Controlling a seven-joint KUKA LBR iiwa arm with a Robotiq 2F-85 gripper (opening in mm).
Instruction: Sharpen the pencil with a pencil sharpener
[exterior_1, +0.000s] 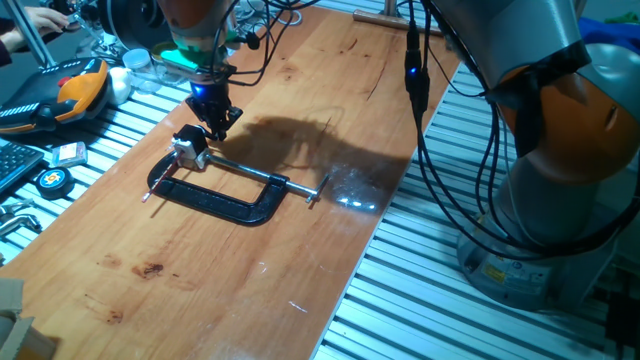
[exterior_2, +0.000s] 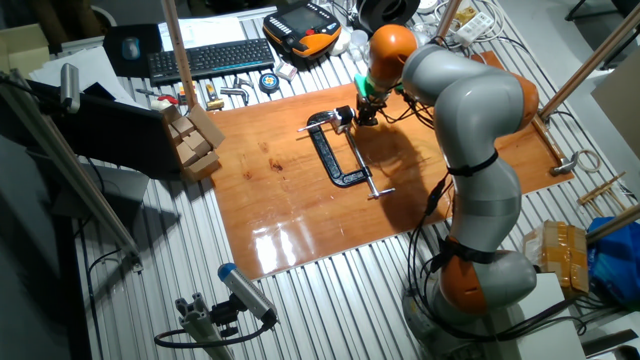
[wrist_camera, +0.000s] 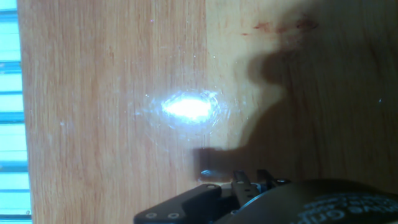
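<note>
The pencil sharpener (exterior_1: 189, 147) is a small silvery block with a dark top, held at the left end of a large black C-clamp (exterior_1: 228, 205). It also shows in the other fixed view as the sharpener (exterior_2: 343, 117). My gripper (exterior_1: 219, 127) hangs just above and to the right of it, fingers drawn together to a dark point with nothing visible between them. A short thin dark stick, the pencil (exterior_1: 151, 192), sticks out of the sharpener above the board, with its pale tip pointing outward. The hand view shows only bare wood, glare, dark hand parts and the slatted table at the left edge.
The clamp's steel screw rod (exterior_1: 250, 174) runs right to a small crossbar (exterior_1: 319, 190). Left of the wooden board (exterior_1: 300, 90) lie a keyboard (exterior_2: 205, 58), an orange-and-black pendant (exterior_1: 75, 88), a tape measure (exterior_1: 50, 179) and small tools. Cables (exterior_1: 420, 120) hang at the right.
</note>
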